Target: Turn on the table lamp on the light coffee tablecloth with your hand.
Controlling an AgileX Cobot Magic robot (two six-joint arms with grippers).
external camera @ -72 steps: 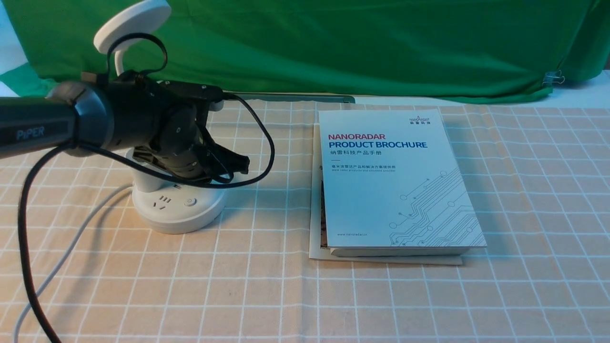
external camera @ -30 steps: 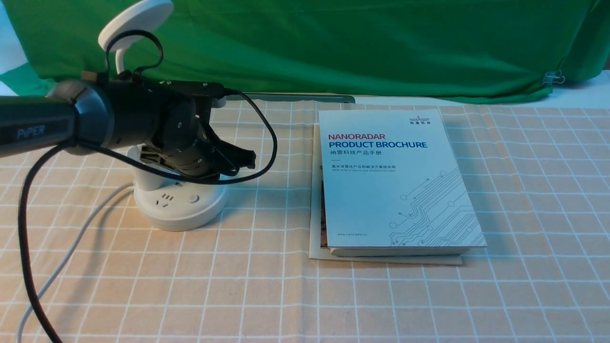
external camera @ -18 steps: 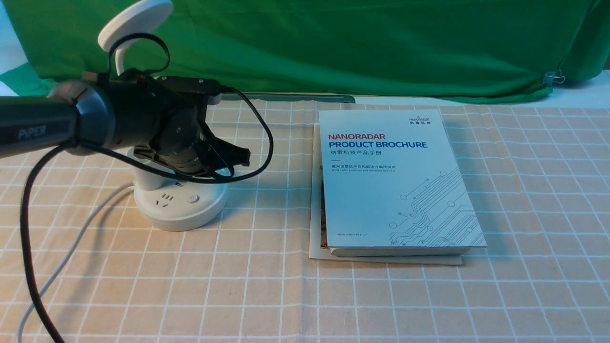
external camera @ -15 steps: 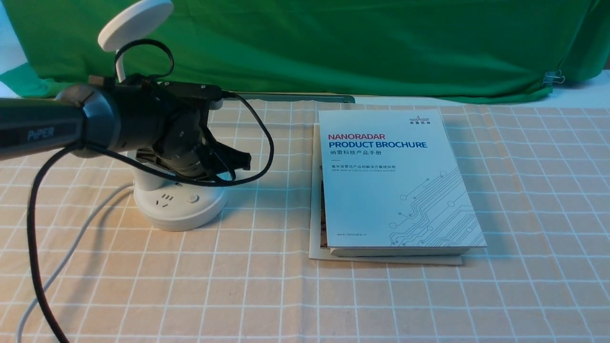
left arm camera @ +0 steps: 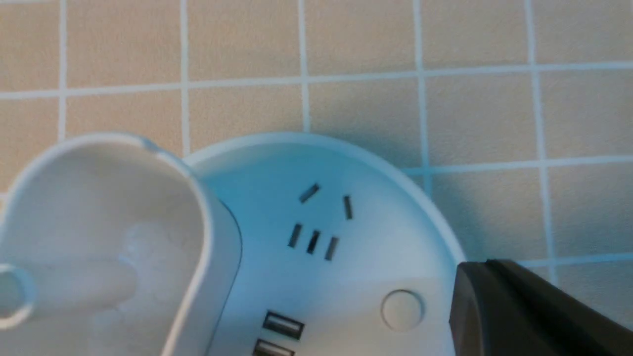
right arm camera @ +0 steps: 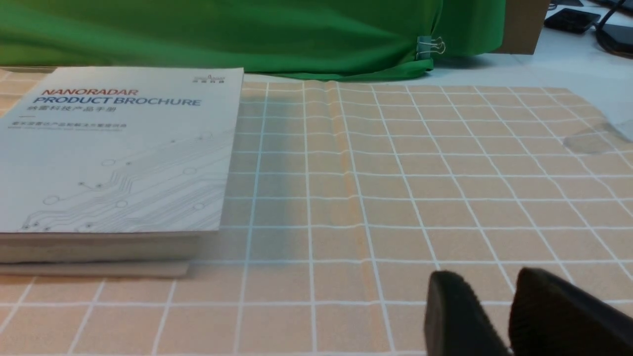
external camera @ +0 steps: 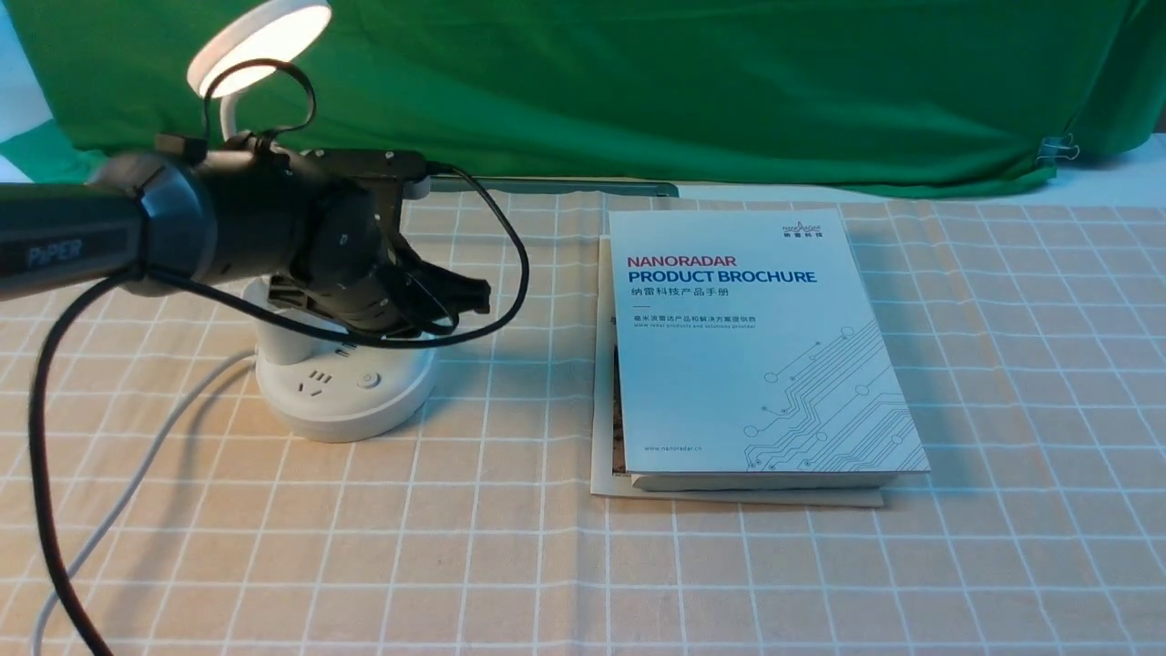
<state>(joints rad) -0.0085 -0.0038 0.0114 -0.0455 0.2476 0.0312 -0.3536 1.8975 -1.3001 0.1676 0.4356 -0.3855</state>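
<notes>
Your black left gripper [external camera: 469,299] hangs close over the round base of the white plastic table lamp [external camera: 342,392], whose flat disc head glows; its jaws are shut, holding nothing. The lamp stands on the left part of the light coffee grid-patterned tablecloth [external camera: 510,547], well apart from the white product brochure [external camera: 756,346]. Your right gripper [right arm camera: 487,284] hovers low over the cloth, jaws part open, holding nothing.

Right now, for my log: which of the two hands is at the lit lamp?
The left hand, over the table lamp's round base. The right hand is over bare tablecloth, across from the brochure.
</notes>
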